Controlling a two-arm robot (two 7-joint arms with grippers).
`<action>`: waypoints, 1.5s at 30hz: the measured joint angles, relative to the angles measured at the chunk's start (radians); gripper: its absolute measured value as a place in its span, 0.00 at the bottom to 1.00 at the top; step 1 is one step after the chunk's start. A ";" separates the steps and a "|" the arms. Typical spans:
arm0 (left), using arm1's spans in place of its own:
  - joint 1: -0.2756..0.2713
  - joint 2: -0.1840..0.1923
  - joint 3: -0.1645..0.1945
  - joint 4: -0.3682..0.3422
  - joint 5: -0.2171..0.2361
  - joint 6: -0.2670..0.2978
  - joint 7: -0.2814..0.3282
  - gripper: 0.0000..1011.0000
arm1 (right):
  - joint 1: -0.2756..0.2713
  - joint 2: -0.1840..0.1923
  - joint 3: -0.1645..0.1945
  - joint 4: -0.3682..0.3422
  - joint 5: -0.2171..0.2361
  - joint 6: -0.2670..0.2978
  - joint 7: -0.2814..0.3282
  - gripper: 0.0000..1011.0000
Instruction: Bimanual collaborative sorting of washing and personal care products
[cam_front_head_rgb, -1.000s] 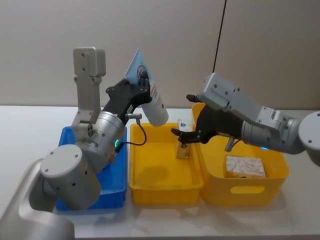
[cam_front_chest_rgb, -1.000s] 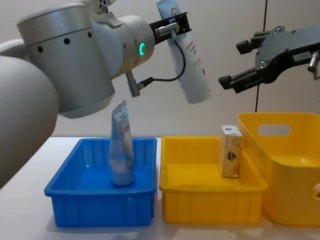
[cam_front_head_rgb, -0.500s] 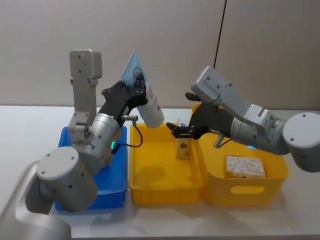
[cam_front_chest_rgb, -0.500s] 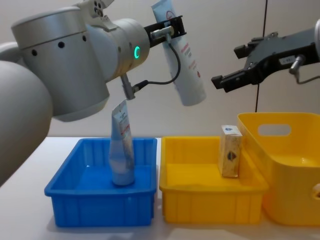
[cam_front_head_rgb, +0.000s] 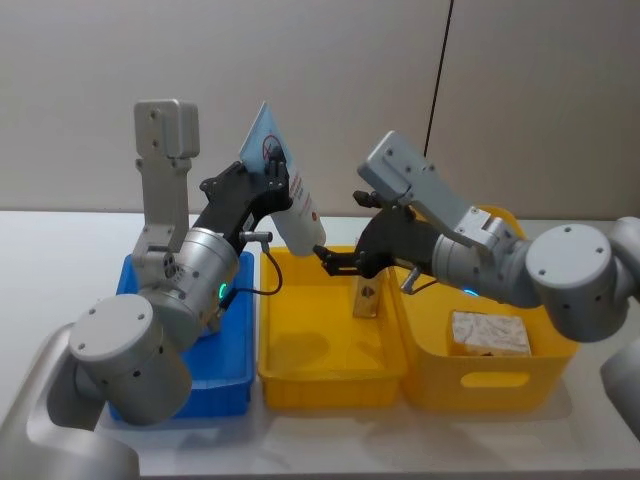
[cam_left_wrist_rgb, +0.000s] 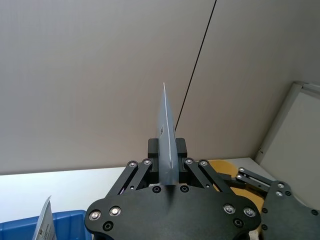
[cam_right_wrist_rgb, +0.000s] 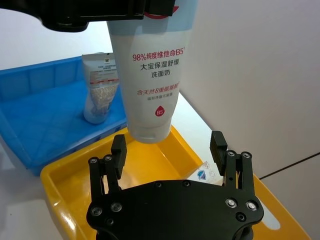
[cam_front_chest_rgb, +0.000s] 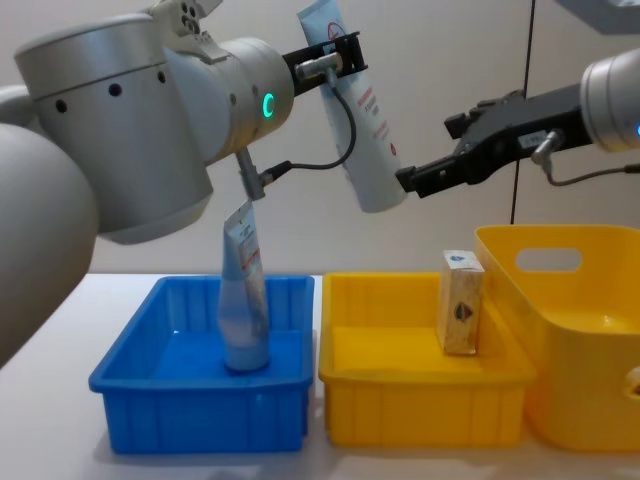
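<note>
Plain beige wall panels with a dark vertical seam stand behind a white surface (cam_front_head_rgb: 40, 260) that carries three bins in a row: a blue bin (cam_front_chest_rgb: 200, 400) on the robot's left, a shallow yellow bin (cam_front_chest_rgb: 420, 400) in the middle and a deeper yellow bin (cam_front_chest_rgb: 580, 330) on the right. The left pincer (cam_front_head_rgb: 272, 180) is raised above the gap between the blue bin and the middle bin, its fingers closed on the flat crimped end of a pale blue-white squeeze tube (cam_front_chest_rgb: 362, 130) with red print; the tube hangs tilted, cap end down and toward the robot's right, clear of the bins. In the left wrist view the crimped edge of the held tube (cam_left_wrist_rgb: 166, 145) rises edge-on between the closed fingers. The right pincer (cam_right_wrist_rgb: 169, 147) reaches in from the right with its fingers spread wide, both still to the right of the tube's cap end; from the chest view its tips sit just beside the cap, and whether they touch it cannot be told. A second squeeze tube (cam_front_chest_rgb: 243, 300) stands upright in the blue bin, crimped end up. A small cream box with a blue top (cam_front_chest_rgb: 461, 302) stands upright in the middle yellow bin near its right wall. A pale patterned pack (cam_front_head_rgb: 490, 333) lies in the deeper yellow bin.
</note>
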 joint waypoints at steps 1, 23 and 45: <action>0.000 0.000 0.000 0.000 -0.001 0.000 0.000 0.17 | 0.004 -0.008 -0.002 0.010 -0.001 0.000 -0.002 0.99; 0.012 0.006 0.009 -0.019 -0.029 0.007 -0.004 0.17 | 0.061 -0.100 -0.026 0.149 -0.028 -0.012 -0.017 0.99; 0.024 0.008 0.028 -0.034 -0.033 0.009 -0.002 0.17 | 0.117 -0.156 -0.049 0.232 -0.039 -0.031 0.002 0.93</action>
